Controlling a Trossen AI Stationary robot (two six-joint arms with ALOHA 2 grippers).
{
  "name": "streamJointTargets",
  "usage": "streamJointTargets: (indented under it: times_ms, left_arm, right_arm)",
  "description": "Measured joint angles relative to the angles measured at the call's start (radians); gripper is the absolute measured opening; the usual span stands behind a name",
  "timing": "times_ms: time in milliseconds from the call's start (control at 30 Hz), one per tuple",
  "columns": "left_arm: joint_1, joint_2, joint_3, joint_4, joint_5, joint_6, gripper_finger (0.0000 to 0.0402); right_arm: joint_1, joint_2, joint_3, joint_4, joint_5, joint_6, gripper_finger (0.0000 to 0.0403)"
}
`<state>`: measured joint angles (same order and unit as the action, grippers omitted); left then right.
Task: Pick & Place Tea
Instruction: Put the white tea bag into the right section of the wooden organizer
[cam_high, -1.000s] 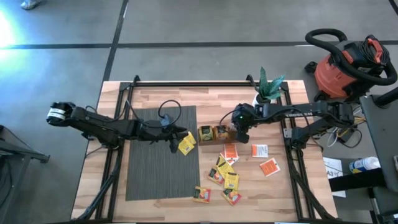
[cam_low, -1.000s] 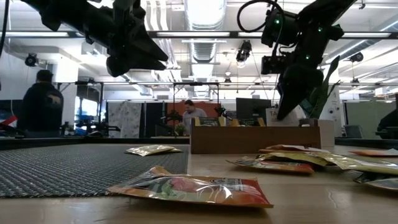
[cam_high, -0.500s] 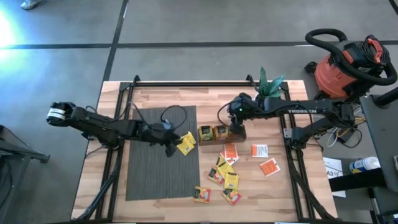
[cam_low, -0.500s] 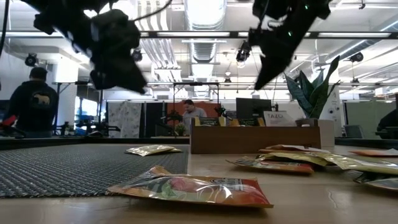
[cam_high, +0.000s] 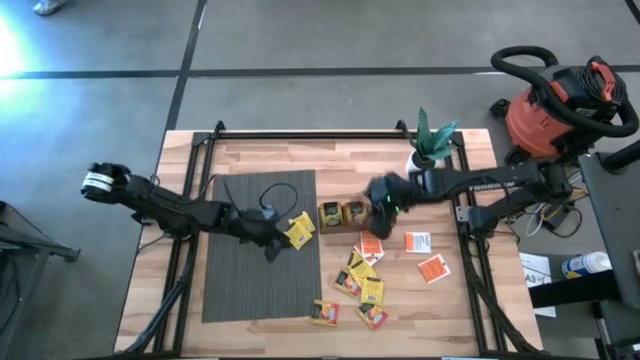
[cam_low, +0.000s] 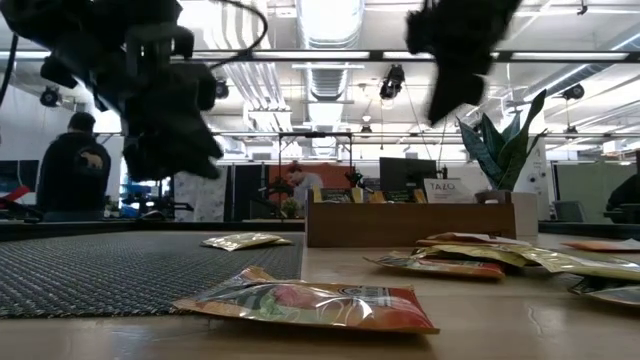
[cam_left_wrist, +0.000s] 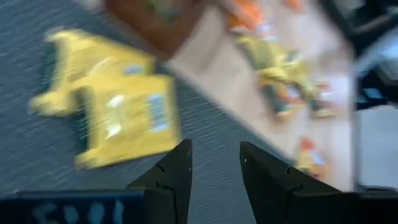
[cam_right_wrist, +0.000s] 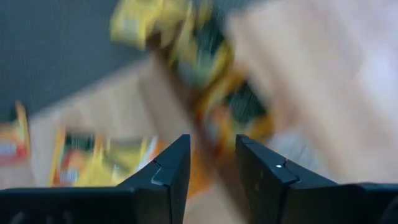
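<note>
Tea packets: a yellow pair (cam_high: 299, 230) lies at the dark mat's (cam_high: 240, 280) right edge, just beside the left hand (cam_high: 272, 243), fingers (cam_left_wrist: 168, 177) parted, nothing held. Right hand (cam_high: 378, 212) hangs over the wooden tray (cam_high: 352, 214) at the tabletop's (cam_high: 260, 155) middle, fingers (cam_right_wrist: 168, 174) parted and empty. Loose pile of packets (cam_high: 358, 275) lies towards the tabletop's near edge, more packets (cam_high: 433, 268) to its right.

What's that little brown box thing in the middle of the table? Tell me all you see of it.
The brown wooden tray is a small, low, open-topped rectangular box lying flat on the wooden table, just right of the dark mat. Two dark-and-yellow tea sachets sit inside it. In the high view, the right gripper overlaps its right end; contact is unclear.
</note>
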<state>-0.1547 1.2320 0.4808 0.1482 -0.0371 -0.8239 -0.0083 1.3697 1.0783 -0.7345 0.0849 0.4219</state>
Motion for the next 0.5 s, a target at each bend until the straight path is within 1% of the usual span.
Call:
streamJointTargets:
  times_ms: [100, 200, 267, 400, 500]
  left_arm:
    - [-0.019, 0.007, 0.000, 0.077, -0.014, 0.032, 0.0128]
    - [-0.026, 0.015, 0.002, 0.089, -0.016, 0.027, 0.0128]
    - [-0.028, 0.026, 0.009, 0.089, -0.014, 0.021, 0.0128]
    - [-0.029, 0.059, 0.040, 0.090, 0.037, 0.012, 0.0128]
    - [-0.039, 0.099, 0.075, 0.092, 0.064, 0.012, 0.0128]
  right_arm:
    - [0.109, -0.002, -0.059, -0.072, 0.001, 0.154, 0.0119]
    - [0.234, -0.008, -0.127, -0.107, 0.004, 0.356, 0.0114]
    - [0.314, -0.011, -0.169, -0.114, 0.011, 0.538, 0.0112]
    - [0.444, -0.013, -0.254, -0.131, 0.015, 0.943, 0.0112]
    - [0.531, -0.013, -0.301, -0.132, 0.016, 1.178, 0.0114]
